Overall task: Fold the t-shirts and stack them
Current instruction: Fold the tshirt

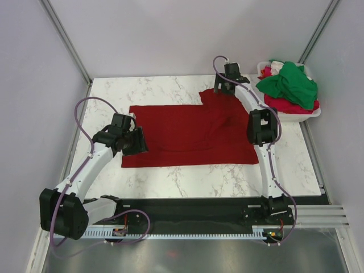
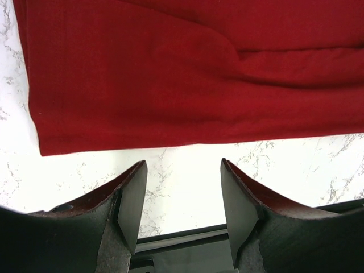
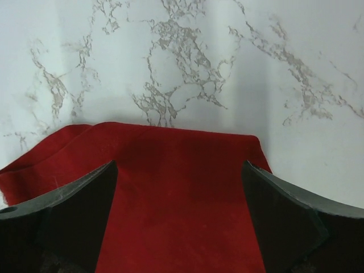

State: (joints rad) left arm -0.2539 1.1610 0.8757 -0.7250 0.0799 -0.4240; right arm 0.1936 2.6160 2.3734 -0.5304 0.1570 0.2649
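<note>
text: none legible — labels: none | brands, numbers, signs: none

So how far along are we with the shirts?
Nothing is stacked yet. The dark red shirt lies spread on the table, no finished fold. Part-open left hand by its near-left corner, open right hand over the far sleeve. The green shirt and a lighter red one sit bunched in the basket.

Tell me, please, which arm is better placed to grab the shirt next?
Likely right: the right gripper stands open over the shirt; the left gripper, only part open, hangs higher over its left part.
</note>
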